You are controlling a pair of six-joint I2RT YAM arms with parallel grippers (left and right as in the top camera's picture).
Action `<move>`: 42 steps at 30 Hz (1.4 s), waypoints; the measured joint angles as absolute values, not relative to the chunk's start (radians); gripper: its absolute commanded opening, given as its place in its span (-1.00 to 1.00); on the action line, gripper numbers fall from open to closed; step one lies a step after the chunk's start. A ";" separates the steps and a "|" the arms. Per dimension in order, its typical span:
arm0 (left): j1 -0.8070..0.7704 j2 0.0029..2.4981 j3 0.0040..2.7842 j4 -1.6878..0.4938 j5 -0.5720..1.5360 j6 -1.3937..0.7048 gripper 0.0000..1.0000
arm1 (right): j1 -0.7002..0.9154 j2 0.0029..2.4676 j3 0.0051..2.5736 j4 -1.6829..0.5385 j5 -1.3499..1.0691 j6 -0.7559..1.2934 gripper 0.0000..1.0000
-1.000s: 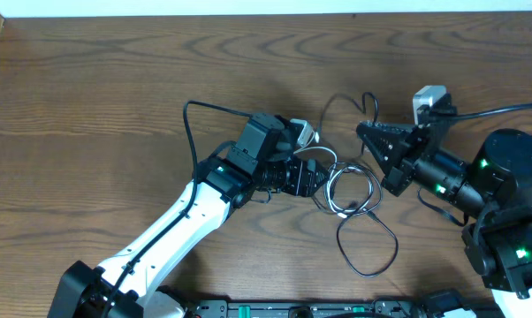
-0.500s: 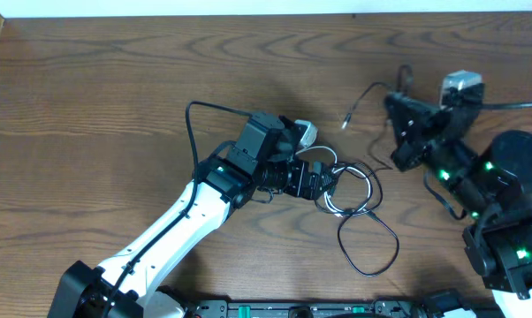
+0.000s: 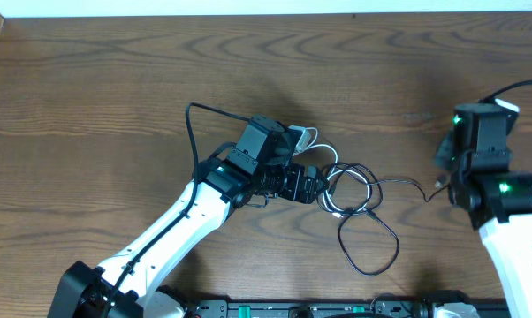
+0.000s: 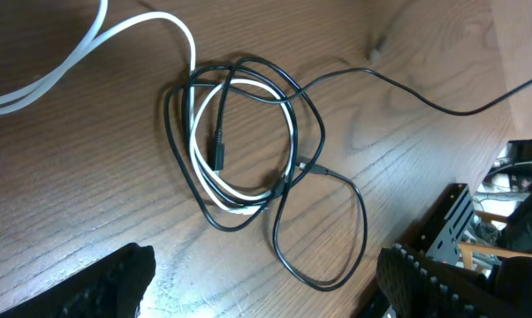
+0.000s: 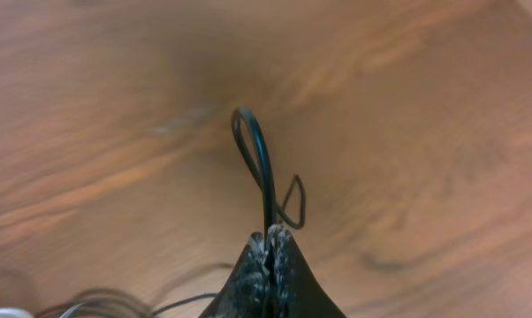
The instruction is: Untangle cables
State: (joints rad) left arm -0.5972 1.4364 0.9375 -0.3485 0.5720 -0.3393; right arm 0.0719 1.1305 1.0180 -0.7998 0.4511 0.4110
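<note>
Overhead view: the cables [image 3: 353, 190] lie in a loose knot on the brown wooden bench [image 3: 116, 79], near its middle and just in front of the left tool [image 3: 323, 187]. The knot is a few thin black loops wound together with a white cable [image 4: 169, 16]. One end of the white cable leaves the knot and runs back under the left arm's wrist. A wider black loop [image 3: 396, 247] hangs out of the knot toward the near edge of the bench and lies flat on the wood.

In the left wrist view the left tool is spread wide. Its two dark fingers [image 4: 116, 283] sit at the bottom corners of the picture with nothing gripped between them. The knot rests on the bench ahead of them, and the fingers do not touch it.

One black cable [image 3: 407, 183] leads out of the knot to the right, across bare wood, to the right arm at the right side of the bench. In the right wrist view the right tool [image 5: 269, 237] is pressed together and pinches this black cable. Above the closed tips the cable rises in a narrow upright bend, and a small kink shows beside it. The wood behind it is blurred.
</note>
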 measured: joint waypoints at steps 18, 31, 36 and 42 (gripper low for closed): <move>-0.597 1.436 0.937 -0.371 0.569 -0.339 0.70 | -0.165 1.219 1.018 -0.986 0.155 0.418 0.68; -0.597 1.436 0.937 -0.378 0.569 -0.339 0.70 | -0.164 1.219 0.942 -1.005 -0.019 0.405 0.58; -0.597 1.436 0.937 -0.379 0.568 -0.339 0.70 | -0.150 1.219 0.829 -0.920 -0.062 0.397 0.51; -0.597 1.436 0.937 -0.406 0.517 -0.339 0.70 | -0.124 1.219 0.711 -0.793 -0.107 0.340 0.47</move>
State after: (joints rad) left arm -0.5972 1.4364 0.9375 -0.4061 0.5171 -0.3389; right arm -0.1242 1.2194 0.7109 -0.7933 -0.1066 0.3401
